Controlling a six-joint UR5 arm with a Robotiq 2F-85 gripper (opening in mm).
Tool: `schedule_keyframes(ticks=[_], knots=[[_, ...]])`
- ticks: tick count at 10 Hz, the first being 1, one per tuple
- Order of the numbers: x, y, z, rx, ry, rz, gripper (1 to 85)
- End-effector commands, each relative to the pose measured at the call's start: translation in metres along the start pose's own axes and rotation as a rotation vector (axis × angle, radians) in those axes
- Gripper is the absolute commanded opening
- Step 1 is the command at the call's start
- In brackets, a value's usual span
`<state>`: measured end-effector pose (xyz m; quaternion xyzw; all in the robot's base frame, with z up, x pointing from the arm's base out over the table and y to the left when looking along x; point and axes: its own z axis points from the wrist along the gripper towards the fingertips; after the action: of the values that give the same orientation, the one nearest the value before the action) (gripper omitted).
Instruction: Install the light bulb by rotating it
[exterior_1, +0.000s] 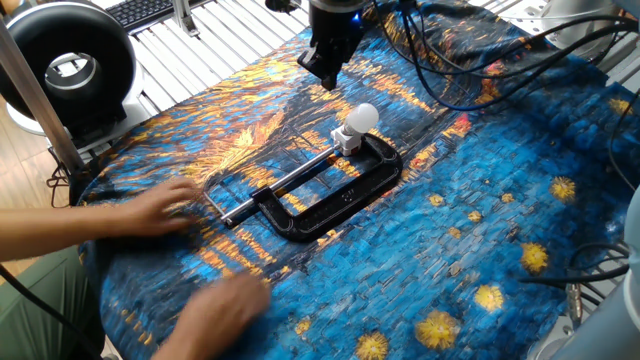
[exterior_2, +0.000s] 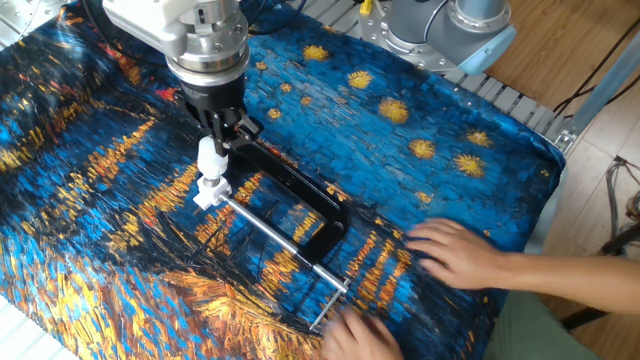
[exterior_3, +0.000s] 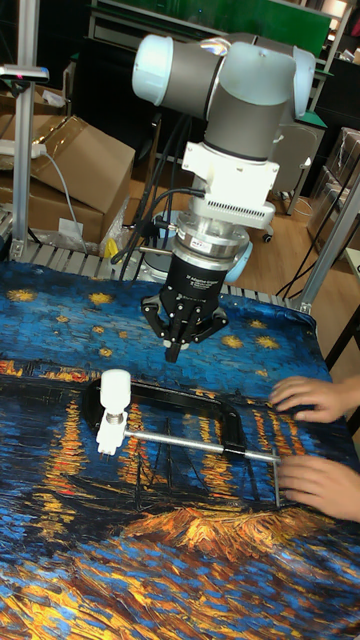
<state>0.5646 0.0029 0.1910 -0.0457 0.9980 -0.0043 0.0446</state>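
The light bulb (exterior_1: 364, 115) (exterior_2: 209, 156) (exterior_3: 115, 388) is a small frosted white globe. It stands upright in a white square socket block (exterior_1: 346, 139) (exterior_3: 109, 433), which is held in a black C-clamp (exterior_1: 330, 200) (exterior_2: 312, 205) (exterior_3: 205, 406) lying on the painted cloth. My gripper (exterior_1: 325, 72) (exterior_2: 223, 129) (exterior_3: 175, 347) hangs above and just behind the bulb, apart from it. Its fingers point down and are shut together with nothing between them.
A person's two hands (exterior_1: 165, 206) (exterior_2: 452, 250) (exterior_3: 308, 394) rest on the cloth near the clamp's screw handle, blurred with motion. Cables (exterior_1: 480, 60) trail behind the arm. A black ring-shaped device (exterior_1: 65, 65) stands at the far left edge.
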Motion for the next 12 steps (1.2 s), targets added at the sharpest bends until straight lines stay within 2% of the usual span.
schedule_keyframes(ticks=[1,4,5,12], knots=[[0.001,0.003,-0.004,-0.023,-0.011,0.011,1.0],[0.005,0.005,-0.002,-0.062,-0.032,0.013,1.0],[0.007,0.009,-0.001,-0.094,-0.037,0.021,1.0],[0.009,0.023,-0.002,-0.169,-0.047,0.06,1.0]])
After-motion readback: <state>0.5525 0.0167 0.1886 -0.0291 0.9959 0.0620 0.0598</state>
